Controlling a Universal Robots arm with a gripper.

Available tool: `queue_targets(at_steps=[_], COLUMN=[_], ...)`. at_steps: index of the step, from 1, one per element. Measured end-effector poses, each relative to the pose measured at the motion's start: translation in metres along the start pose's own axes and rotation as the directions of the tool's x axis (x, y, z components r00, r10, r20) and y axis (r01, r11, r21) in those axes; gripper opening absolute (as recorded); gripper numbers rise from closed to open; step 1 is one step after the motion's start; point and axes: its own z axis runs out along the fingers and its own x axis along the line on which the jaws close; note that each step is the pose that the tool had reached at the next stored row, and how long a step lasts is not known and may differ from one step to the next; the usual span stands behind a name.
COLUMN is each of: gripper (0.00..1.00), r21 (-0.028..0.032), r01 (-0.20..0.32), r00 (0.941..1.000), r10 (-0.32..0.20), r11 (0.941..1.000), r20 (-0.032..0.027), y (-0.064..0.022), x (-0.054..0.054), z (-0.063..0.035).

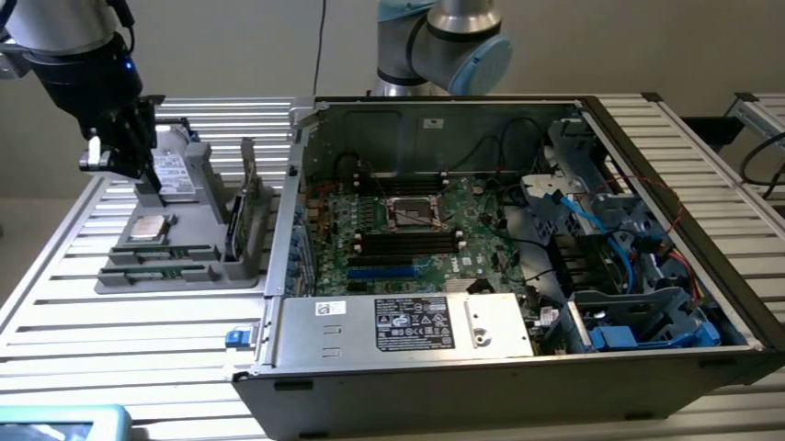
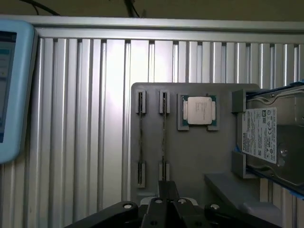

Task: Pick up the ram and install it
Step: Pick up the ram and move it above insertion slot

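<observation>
While the gripper (image 1: 132, 170) hangs over the near end of the tray (image 1: 184, 272), the ram (image 1: 253, 209) stands on edge in the tray's slots, toward the exterior view's near end of it. Its long axis runs left to right across the tray. The gripper is pressed together.

The case wall (image 1: 292, 193) stands between the hand (image 1: 120, 163) and motherboard (image 1: 484, 211).
</observation>
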Motion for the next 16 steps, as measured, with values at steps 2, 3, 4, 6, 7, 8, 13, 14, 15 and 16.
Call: queue_targets(at_steps=[2, 3, 4, 6, 7, 8, 13, 14, 15, 16], gripper=[0.12, 0.12, 0.17, 0.24, 0.31, 0.31, 0.31, 0.31, 0.33, 0.33], r21=[0.0, 0.0, 0.0003, 0.0021, 0.0032, 0.0048, 0.0062, 0.0062, 0.0061, 0.0061], r01=[0.0, 0.0, 0.0, 0.0, 0.0, 0.0, 0.0, 0.0, 0.0, 0.0], r00=[1.0, 1.0, 1.0, 1.0, 1.0, 1.0, 1.0, 1.0, 1.0, 1.0], r10=[0.0, 0.0, 0.0, 0.0, 0.0, 0.0, 0.0, 0.0, 0.0, 0.0], r11=[1.0, 1.0, 1.0, 1.0, 1.0, 1.0, 1.0, 1.0, 1.0, 1.0], r20=[0.0, 0.0, 0.0, -0.0003, -0.0012, -0.0019, -0.0046, -0.0047, -0.0048, -0.0048], y=[0.0, 0.0, 0.0002, 0.0013, 0.0026, 0.0047, 0.0134, 0.0136, 0.0138, 0.0139], x=[0.0, 0.0, 0.0, 0.0, 0.0, 0.0, 0.0, 0.001, 0.001, 0.002], z=[0.0, 0.0, 0.0001, 0.001, 0.0018, 0.0027, 0.0088, 0.0105, 0.0123, 0.014])
